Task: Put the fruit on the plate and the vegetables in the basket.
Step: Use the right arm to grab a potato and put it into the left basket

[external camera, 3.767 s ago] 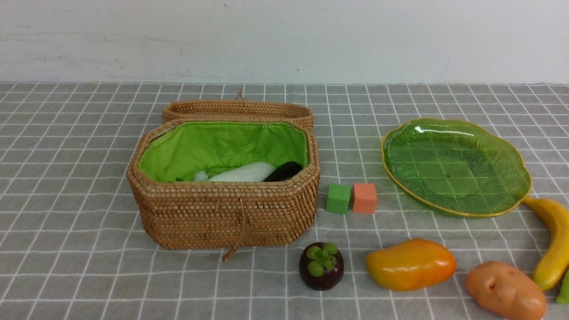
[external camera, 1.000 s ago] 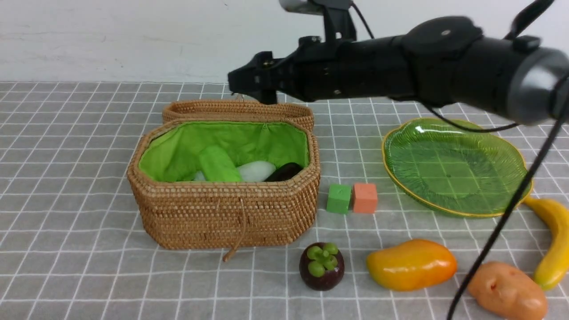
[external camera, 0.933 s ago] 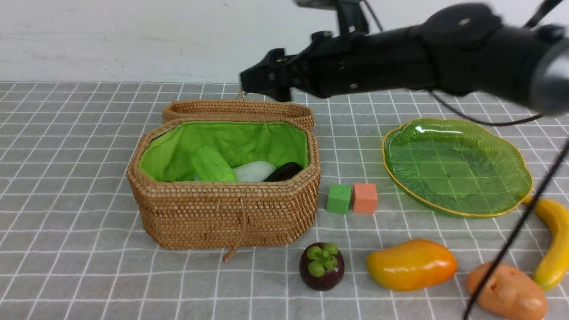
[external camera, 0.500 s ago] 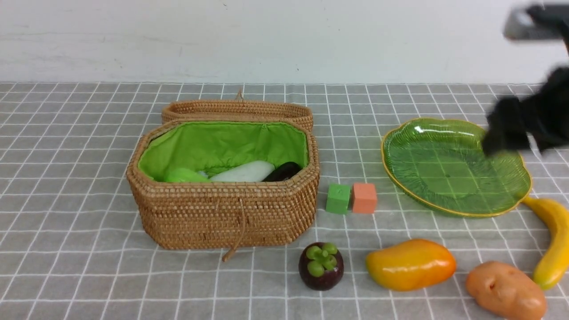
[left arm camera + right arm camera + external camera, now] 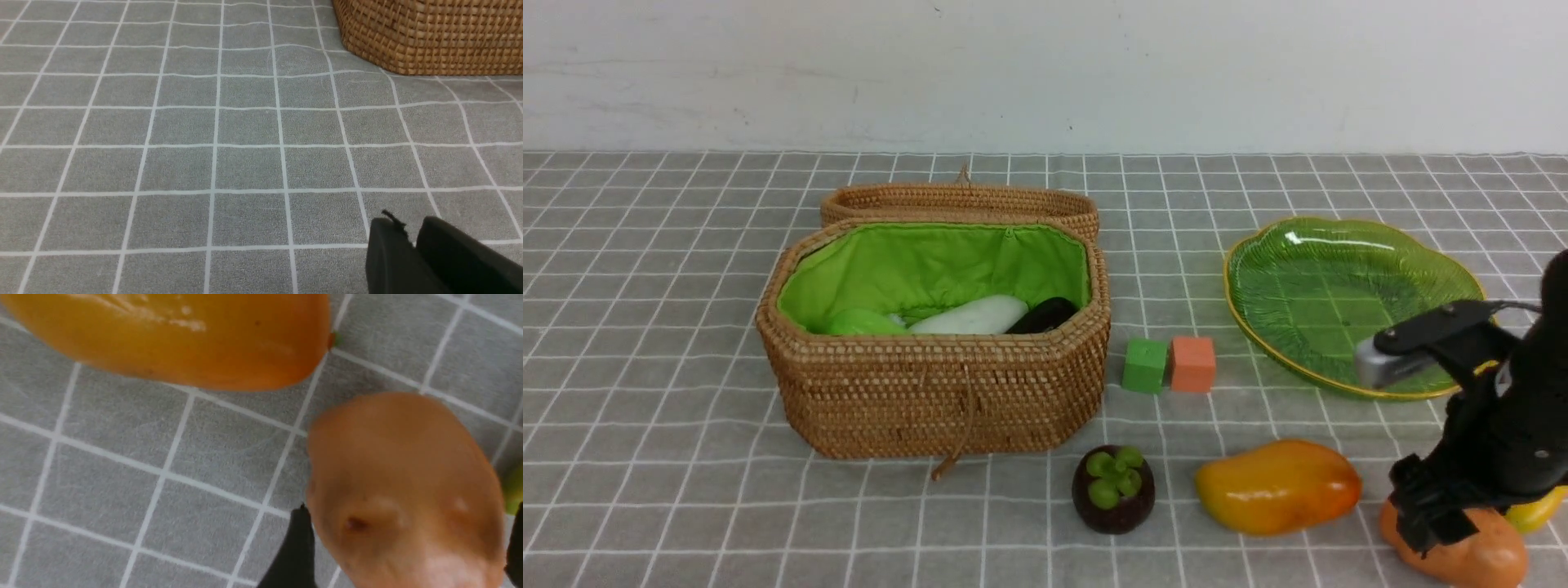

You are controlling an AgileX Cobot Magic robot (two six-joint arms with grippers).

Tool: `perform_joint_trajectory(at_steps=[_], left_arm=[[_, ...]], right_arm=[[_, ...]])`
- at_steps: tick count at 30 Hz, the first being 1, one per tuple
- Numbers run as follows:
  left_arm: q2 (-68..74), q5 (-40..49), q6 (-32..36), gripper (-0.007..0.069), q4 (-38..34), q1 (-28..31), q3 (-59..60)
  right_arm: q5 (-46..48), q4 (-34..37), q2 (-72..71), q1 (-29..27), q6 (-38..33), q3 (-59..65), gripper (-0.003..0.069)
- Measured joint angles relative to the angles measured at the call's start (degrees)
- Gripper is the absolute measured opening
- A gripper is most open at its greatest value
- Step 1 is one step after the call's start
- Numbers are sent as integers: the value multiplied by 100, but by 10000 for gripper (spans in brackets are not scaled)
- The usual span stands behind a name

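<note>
The woven basket [image 5: 931,384] stands open at centre-left and holds a white radish [image 5: 976,315], a dark eggplant [image 5: 1045,314] and a green piece [image 5: 862,323]. The green plate [image 5: 1339,278] at the right has nothing on it. In front lie the mangosteen [image 5: 1112,488], the mango [image 5: 1278,486] and the potato [image 5: 1478,559]; only a bit of the banana [image 5: 1535,510] shows behind the arm. My right gripper [image 5: 1445,523] is down over the potato [image 5: 400,465], open, one finger on each side. My left gripper [image 5: 408,228] is slightly open and holds nothing, low over the cloth near the basket [image 5: 429,36].
A green cube [image 5: 1145,365] and an orange cube [image 5: 1192,363] sit between basket and plate. The basket's lid [image 5: 960,200] lies behind it. The mango [image 5: 175,335] lies close beside the potato. A grey checked cloth covers the table, and a white wall runs along the back.
My right arm swung from above the basket to the right and came down over the potato. The green piece it let go settled in the basket's left end.
</note>
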Motion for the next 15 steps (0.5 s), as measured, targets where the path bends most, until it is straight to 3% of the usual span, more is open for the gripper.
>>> perform_joint_trajectory(at_steps=[8,15], left_arm=[[0,0,0,103,0,0,0],[0,0,0,112,0,0,0]], right_arm=[[961,47,494,4,23,-781,610],[1691,150,-111,4,494,-2192,608]])
